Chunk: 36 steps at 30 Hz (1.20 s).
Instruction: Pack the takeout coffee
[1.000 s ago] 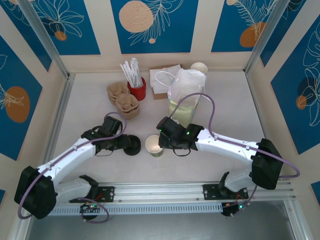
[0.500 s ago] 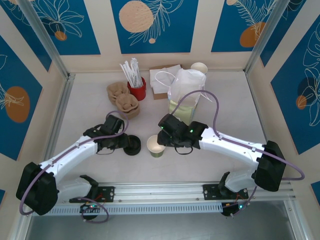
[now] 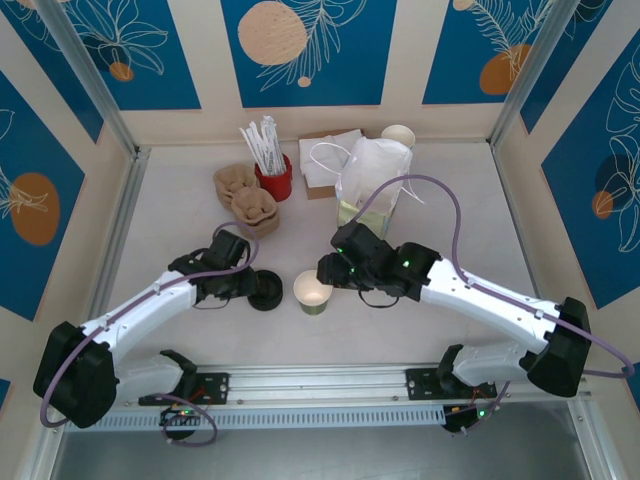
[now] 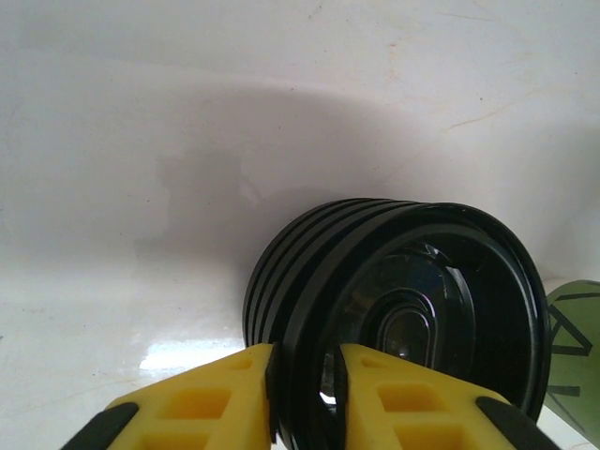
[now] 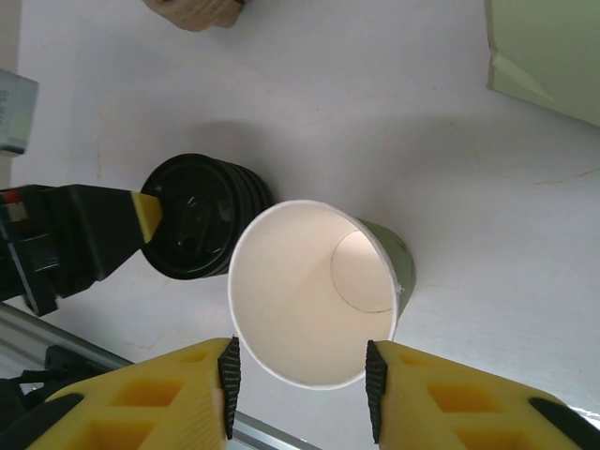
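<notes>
An open paper cup (image 3: pixel 312 293) with olive-green sides and no lid stands upright on the white table. A cup wearing a black lid is out of view. My right gripper (image 5: pixel 300 384) is open, its yellow fingers flanking the cup's (image 5: pixel 309 300) rim without touching; in the top view it (image 3: pixel 330 272) sits just right of the cup. A short stack of black lids (image 3: pixel 265 291) lies left of the cup. My left gripper (image 4: pixel 305 361) is closing on the rim of the top lid (image 4: pixel 422 309).
A white and pale-green paper bag (image 3: pixel 372 190) stands behind the right arm, its corner (image 5: pixel 548 56) near the cup. A red holder of stirrers (image 3: pixel 272 172), brown carriers (image 3: pixel 250 205), napkins (image 3: pixel 330 160) and white cups (image 3: pixel 398 135) line the back.
My right gripper has risen off the cup, uncovering its rim, and the right elbow has swung outward. The left arm has barely moved.
</notes>
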Tool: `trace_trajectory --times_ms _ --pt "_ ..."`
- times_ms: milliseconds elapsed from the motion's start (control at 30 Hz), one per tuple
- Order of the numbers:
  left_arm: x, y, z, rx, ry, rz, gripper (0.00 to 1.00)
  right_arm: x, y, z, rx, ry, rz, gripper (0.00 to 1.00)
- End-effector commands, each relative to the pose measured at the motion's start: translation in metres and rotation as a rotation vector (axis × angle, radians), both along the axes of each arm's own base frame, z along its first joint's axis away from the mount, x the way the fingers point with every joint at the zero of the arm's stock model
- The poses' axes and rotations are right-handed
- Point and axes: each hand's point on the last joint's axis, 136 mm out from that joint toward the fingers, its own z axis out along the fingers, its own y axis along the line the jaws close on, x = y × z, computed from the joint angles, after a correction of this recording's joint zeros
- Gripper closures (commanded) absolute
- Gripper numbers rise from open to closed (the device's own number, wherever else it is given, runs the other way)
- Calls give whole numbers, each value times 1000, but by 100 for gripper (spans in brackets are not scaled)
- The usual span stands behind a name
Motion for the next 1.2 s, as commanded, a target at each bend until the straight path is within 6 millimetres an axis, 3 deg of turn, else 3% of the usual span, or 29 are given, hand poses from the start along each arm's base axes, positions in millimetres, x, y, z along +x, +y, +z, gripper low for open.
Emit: trace_trajectory --times_ms 0,133,300,633,867,1167 --pt "4 -4 8 1 -23 1 81 -2 -1 14 34 -23 20 57" --pt "5 -3 14 -4 -46 6 87 -4 -3 21 72 -21 25 58" --pt "5 -1 28 -25 -108 5 88 -10 4 41 242 -56 80 58" --pt "5 3 93 -64 -260 -8 93 -19 10 72 337 -119 173 56" --pt "3 -9 139 -100 -360 -61 94 -23 29 84 336 -96 245 55" --pt "3 -34 154 -91 -394 -141 94 -18 51 102 292 -114 295 49"
